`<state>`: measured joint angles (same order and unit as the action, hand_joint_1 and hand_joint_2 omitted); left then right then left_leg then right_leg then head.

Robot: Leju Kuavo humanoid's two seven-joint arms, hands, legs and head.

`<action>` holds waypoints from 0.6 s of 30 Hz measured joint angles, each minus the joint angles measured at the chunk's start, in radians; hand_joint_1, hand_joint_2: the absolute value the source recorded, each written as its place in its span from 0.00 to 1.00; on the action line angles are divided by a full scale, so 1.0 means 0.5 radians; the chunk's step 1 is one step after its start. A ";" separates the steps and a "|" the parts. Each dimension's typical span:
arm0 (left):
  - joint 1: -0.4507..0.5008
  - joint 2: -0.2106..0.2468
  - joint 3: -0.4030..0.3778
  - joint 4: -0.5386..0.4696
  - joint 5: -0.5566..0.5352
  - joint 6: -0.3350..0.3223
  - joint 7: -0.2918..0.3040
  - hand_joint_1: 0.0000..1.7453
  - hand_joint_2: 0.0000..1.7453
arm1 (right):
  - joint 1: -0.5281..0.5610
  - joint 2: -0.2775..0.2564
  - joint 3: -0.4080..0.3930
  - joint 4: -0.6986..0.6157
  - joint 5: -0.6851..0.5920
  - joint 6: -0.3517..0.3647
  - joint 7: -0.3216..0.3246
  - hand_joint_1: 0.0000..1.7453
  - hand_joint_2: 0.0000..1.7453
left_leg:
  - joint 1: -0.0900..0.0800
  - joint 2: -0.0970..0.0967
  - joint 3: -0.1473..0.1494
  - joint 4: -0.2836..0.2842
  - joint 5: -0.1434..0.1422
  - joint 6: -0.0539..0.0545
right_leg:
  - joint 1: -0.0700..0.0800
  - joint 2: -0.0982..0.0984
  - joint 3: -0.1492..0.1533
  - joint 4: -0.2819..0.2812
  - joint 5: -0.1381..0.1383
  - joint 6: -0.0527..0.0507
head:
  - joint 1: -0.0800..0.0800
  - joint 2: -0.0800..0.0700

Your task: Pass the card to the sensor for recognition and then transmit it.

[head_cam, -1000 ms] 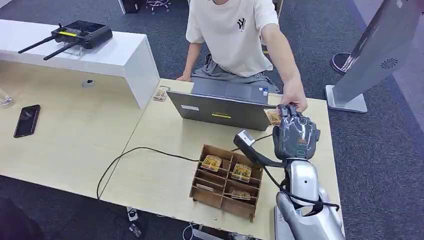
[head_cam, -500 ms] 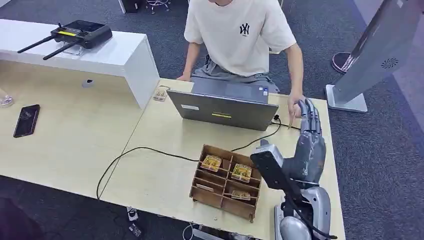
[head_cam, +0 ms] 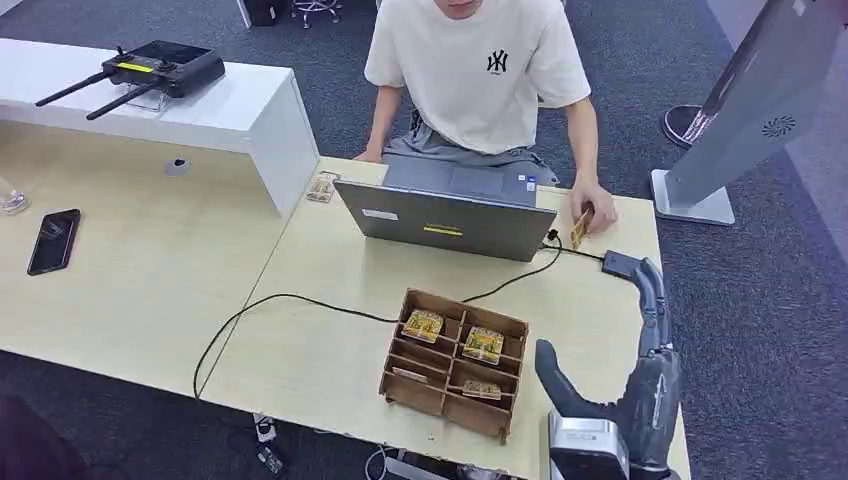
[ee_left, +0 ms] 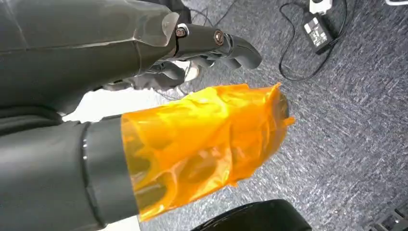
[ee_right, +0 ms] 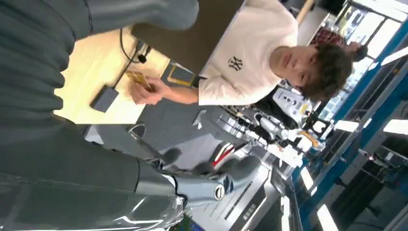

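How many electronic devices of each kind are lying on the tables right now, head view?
Laptop: 1
Black phone: 1
Black controller with two antennas: 1
Small black sensor on a cable: 1
Total: 4

You see a pale, matt wood-grain table point(head_cam: 330, 340) carrying a brown plywood tray point(head_cam: 455, 365), a matt grey laptop point(head_cam: 445, 220) and a rubbery black cable point(head_cam: 260, 305). The right hand point(head_cam: 640, 390) is dull grey plastic. The floor point(head_cam: 760, 300) is rough grey carpet.
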<state>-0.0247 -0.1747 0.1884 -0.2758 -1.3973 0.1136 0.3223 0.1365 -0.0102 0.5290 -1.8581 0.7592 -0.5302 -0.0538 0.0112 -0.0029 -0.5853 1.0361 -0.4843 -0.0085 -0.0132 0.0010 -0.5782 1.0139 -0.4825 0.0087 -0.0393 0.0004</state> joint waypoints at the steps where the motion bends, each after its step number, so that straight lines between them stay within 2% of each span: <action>1: 0.000 0.000 0.000 0.000 0.000 0.000 0.000 0.00 0.00 | 0.000 0.000 0.000 0.000 0.000 0.000 0.000 1.00 1.00 | 0.000 0.000 0.000 0.000 0.000 0.000 | 0.000 0.000 0.000 0.000 0.000 0.000 | 0.000 0.000; 4: 0.001 0.000 0.002 0.000 0.000 0.001 0.000 0.00 0.00 | 0.007 -0.006 0.005 -0.003 -0.002 0.000 0.000 1.00 1.00 | 0.000 0.000 0.000 0.000 0.000 0.000 | 0.000 0.000 0.000 0.000 0.000 0.000 | 0.000 0.000; 6: 0.007 0.000 0.040 0.000 0.000 0.008 -0.005 0.00 0.00 | 0.066 -0.100 0.088 -0.037 -0.008 -0.007 0.021 1.00 1.00 | 0.000 -0.001 0.000 0.000 0.000 0.000 | 0.000 0.000 0.000 0.000 0.000 0.000 | 0.001 0.000; 9: 0.009 -0.001 0.112 0.000 -0.007 0.014 -0.024 0.00 0.00 | 0.094 -0.314 0.346 -0.037 -0.050 0.018 0.095 1.00 1.00 | 0.000 0.000 0.000 0.000 0.000 0.000 | 0.000 0.000 0.000 0.000 0.000 0.000 | 0.000 0.000; 10: 0.008 -0.002 0.133 0.000 -0.008 0.014 -0.030 0.00 0.00 | 0.086 -0.357 0.418 -0.010 -0.062 0.042 0.096 0.92 1.00 | 0.000 0.000 0.000 0.000 0.000 0.000 | 0.000 0.000 0.000 0.000 0.000 0.000 | 0.000 0.000; 12: 0.005 -0.002 0.145 0.000 -0.014 0.014 -0.033 0.00 0.00 | 0.042 -0.400 0.484 0.042 -0.067 0.106 0.115 0.35 1.00 | 0.000 0.001 0.000 0.000 0.000 0.000 | 0.000 0.000 0.000 0.000 0.000 0.000 | 0.000 0.000; 13: 0.001 -0.002 0.147 0.000 -0.019 0.014 -0.032 0.00 0.00 | 0.017 -0.414 0.512 0.070 -0.062 0.138 0.133 0.19 1.00 | 0.000 0.001 0.001 0.000 0.000 0.000 | 0.000 0.000 0.000 0.000 0.000 0.000 | 0.001 0.000; 14: -0.001 -0.002 0.148 0.000 -0.019 0.013 -0.032 0.00 0.00 | -0.007 -0.424 0.538 0.102 -0.052 0.164 0.149 0.19 1.00 | 0.000 0.001 0.001 0.000 0.000 0.000 | 0.000 0.000 0.000 0.000 0.000 0.000 | 0.001 0.000; 15: -0.004 -0.002 0.150 0.000 -0.021 0.013 -0.032 0.00 0.00 | -0.027 -0.433 0.560 0.129 -0.040 0.180 0.160 0.13 1.00 | 0.000 0.001 0.001 0.000 0.000 0.000 | 0.000 0.000 0.001 0.000 0.000 0.000 | 0.001 0.000; 18: -0.011 -0.002 0.150 0.000 -0.033 0.011 -0.022 0.00 0.00 | -0.085 -0.437 0.600 0.227 0.072 0.196 0.224 0.17 1.00 | 0.000 0.001 0.001 0.000 0.000 0.000 | 0.000 0.000 0.001 0.000 0.001 0.000 | 0.000 0.000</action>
<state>-0.0300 -0.1755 0.2636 -0.2758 -1.4137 0.1190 0.3113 0.0939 -0.2285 0.8289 -1.7446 0.7952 -0.4322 0.0583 0.0112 -0.0025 -0.5848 1.0362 -0.4841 -0.0085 -0.0132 0.0012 -0.5779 1.0140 -0.4822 0.0086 -0.0393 0.0004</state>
